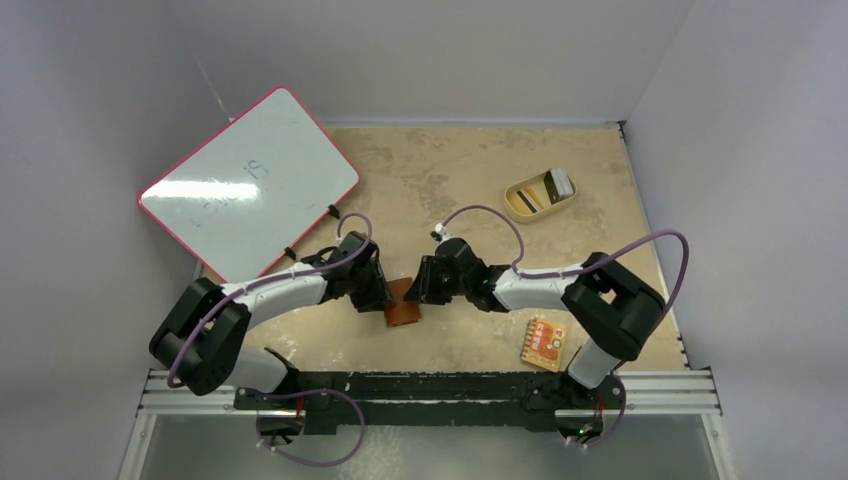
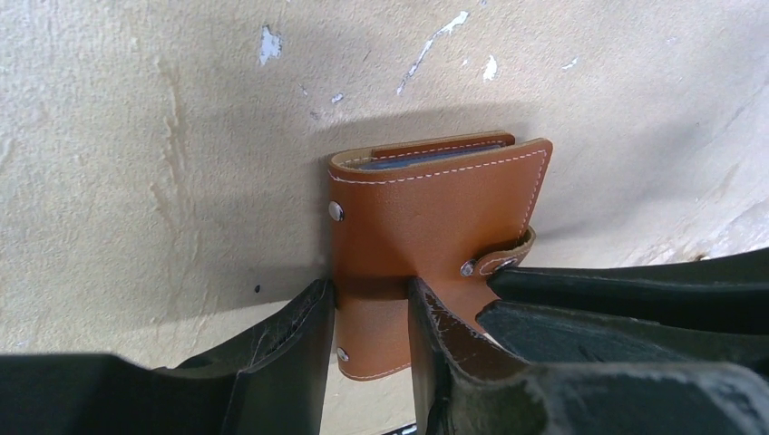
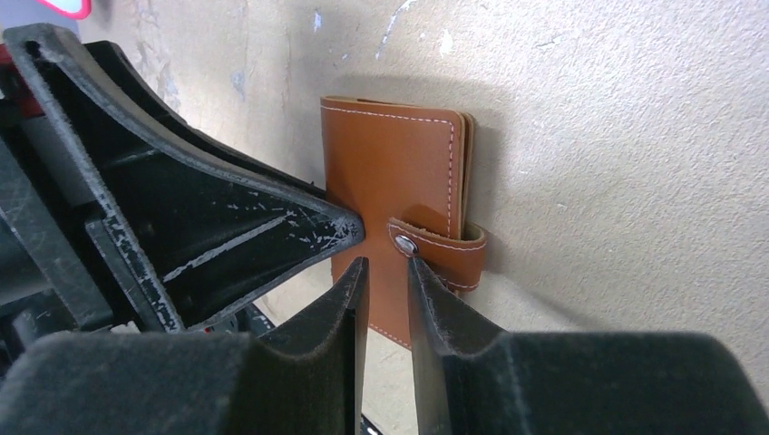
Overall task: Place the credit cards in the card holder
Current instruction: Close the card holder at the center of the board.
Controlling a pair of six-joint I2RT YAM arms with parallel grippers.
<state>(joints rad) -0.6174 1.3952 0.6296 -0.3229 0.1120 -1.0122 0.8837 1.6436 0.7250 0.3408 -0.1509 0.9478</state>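
Even, soft light fills the overhead view, with a bright streak of glare on the whiteboard [image 1: 250,185]. In both wrist views the card holder [image 2: 435,217] casts a dark shadow onto the tabletop [image 2: 136,136], and near edges blur.

Both arms reach forward from the near edge of the tabletop and bend inward, so their wrists face each other near the middle of its near half. The left gripper [image 1: 378,297] points right, its two fingers [image 2: 281,349] set partly apart with brown leather between them. The right gripper [image 1: 415,290] points left, its fingers [image 3: 444,317] drawn close together with only a narrow gap showing, their tips just beside the left gripper's.
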